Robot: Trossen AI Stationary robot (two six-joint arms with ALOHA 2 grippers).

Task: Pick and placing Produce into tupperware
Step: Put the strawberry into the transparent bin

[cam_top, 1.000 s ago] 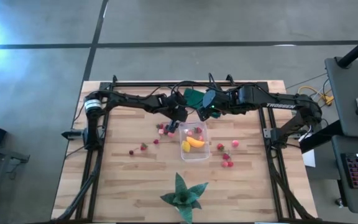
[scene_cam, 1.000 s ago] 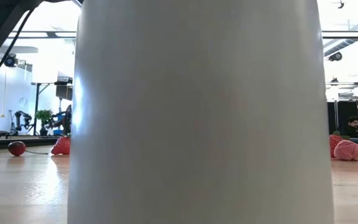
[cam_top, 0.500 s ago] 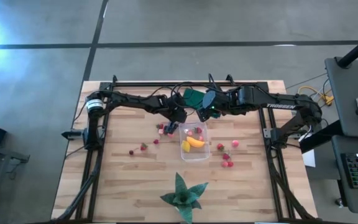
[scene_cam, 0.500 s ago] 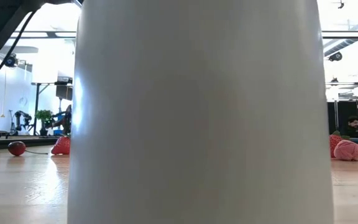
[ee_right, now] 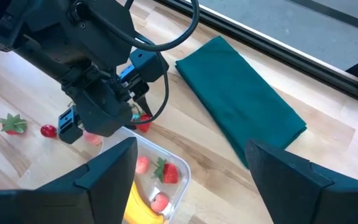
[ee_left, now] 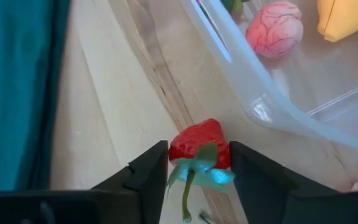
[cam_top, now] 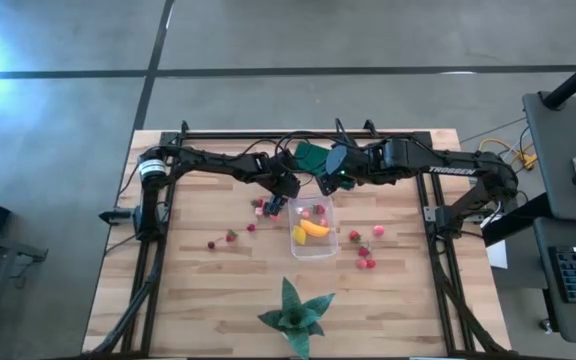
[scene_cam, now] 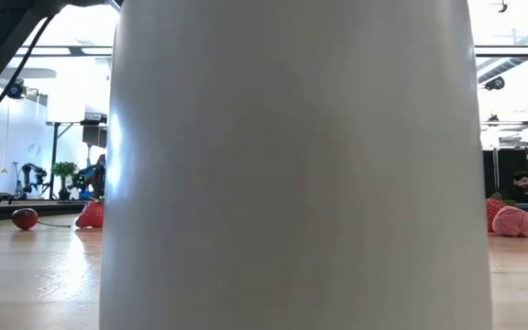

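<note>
The clear tupperware tub [cam_top: 312,228] stands mid-table and holds a yellow banana [cam_top: 314,229], a pink berry [ee_left: 274,29] and a strawberry [ee_right: 168,172]. My left gripper [cam_top: 277,203] is at the tub's far left corner, shut on a red strawberry [ee_left: 197,144] with a green leafy cap. It also shows in the right wrist view [ee_right: 140,118]. My right gripper [ee_right: 197,180] hangs open and empty above the tub's far end [cam_top: 328,186]. Loose red and pink berries lie left [cam_top: 230,237] and right [cam_top: 364,250] of the tub. My left gripper pinches the strawberry's red body [ee_left: 191,138] between its two fingers [ee_left: 148,171], one on each side. The green cap and stem [ee_left: 194,174] face back toward the wrist. The fingers slant down from the table's far left. Whether the strawberry touches the wood, I cannot tell.
A flat dark green rectangle [cam_top: 313,152] lies at the far edge behind the tub. A green star-shaped leafy object [cam_top: 293,312] stands near the front edge. A pale cylinder [scene_cam: 291,165] blocks most of the low view; berries show beside it [scene_cam: 90,215].
</note>
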